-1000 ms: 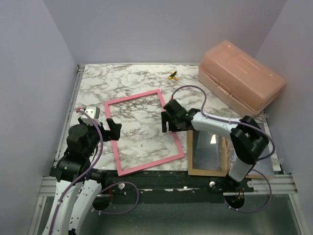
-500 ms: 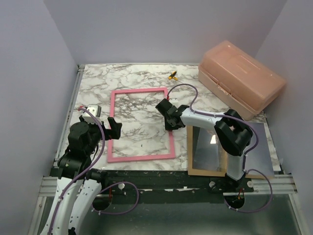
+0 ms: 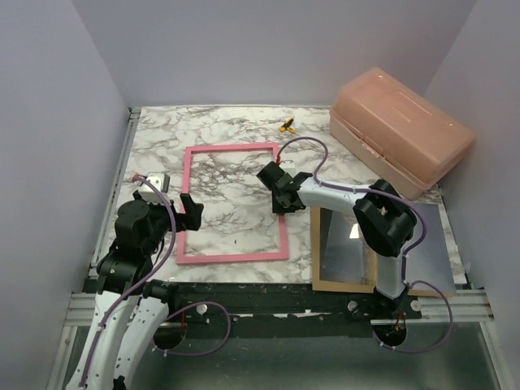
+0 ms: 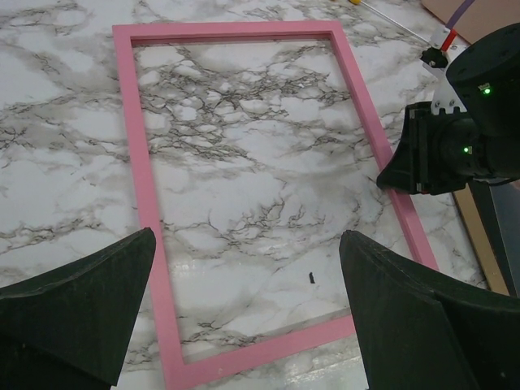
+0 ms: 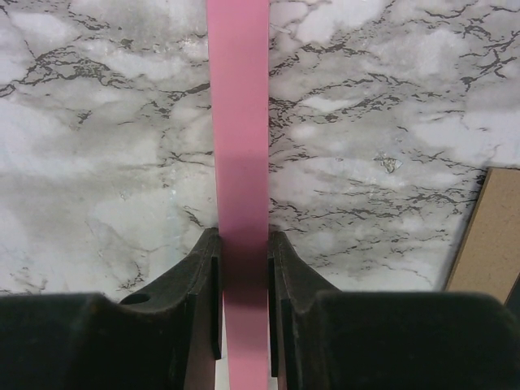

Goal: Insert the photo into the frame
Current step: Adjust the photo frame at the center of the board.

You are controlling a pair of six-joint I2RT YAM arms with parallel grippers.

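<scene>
Frame [image 3: 231,148], pink, flat on marble table [image 3: 162,138]: probably light, stiff, thin-railed, slippery; best taken by one rail. Right gripper [image 5: 241,244] pinches its right rail; left gripper [image 3: 192,210] gapes wide, empty, above the left rail.

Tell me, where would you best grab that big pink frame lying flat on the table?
By one thin side rail, from straight above. The frame lies flat on the table with an open middle, so one finger can drop inside the opening and one outside, pinching the narrow rail. The right gripper is clamped on the right-hand rail in just this way.
</scene>
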